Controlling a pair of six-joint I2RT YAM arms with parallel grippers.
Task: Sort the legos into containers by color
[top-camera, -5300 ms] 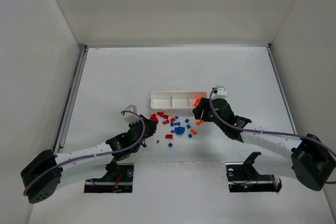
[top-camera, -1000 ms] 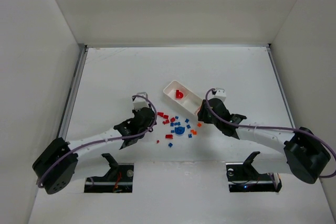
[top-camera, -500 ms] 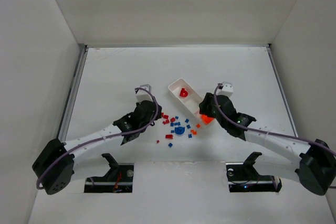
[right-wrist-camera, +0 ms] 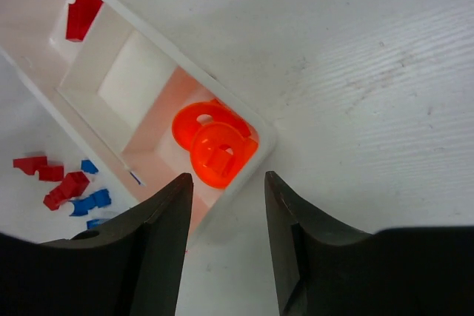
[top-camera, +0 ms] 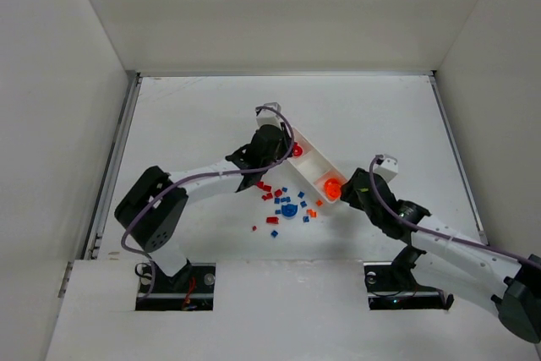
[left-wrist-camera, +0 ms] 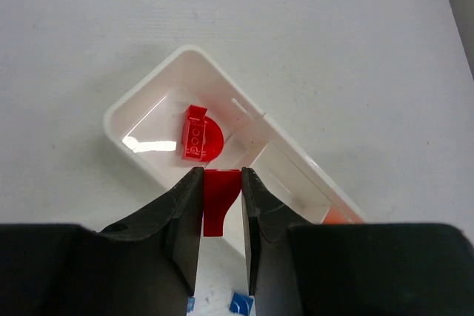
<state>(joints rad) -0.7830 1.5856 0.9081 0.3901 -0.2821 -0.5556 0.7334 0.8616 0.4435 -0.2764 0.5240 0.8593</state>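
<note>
Left gripper (left-wrist-camera: pixel 222 177) is clamped on a small red brick (left-wrist-camera: pixel 221 209), right at the white tray's (left-wrist-camera: pixel 144 98) near wall. A rounded red piece (left-wrist-camera: pixel 200 135) sits in the end compartment just ahead. Right gripper (right-wrist-camera: pixel 228 183) has its jaws apart, with the tray corner holding the orange discs (right-wrist-camera: pixel 215 149) between them. Loose red and blue bricks (right-wrist-camera: pixel 67 186) lie off to its left.

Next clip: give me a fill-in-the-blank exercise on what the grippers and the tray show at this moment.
1. The left gripper is shut on a small ___ brick.
2. The middle compartment of the tray holds ___.
3. The right gripper is ___, straddling one end of the tray.
4. The rounded pieces in that end compartment are ___.
Missing words: red; nothing; open; orange.
</note>
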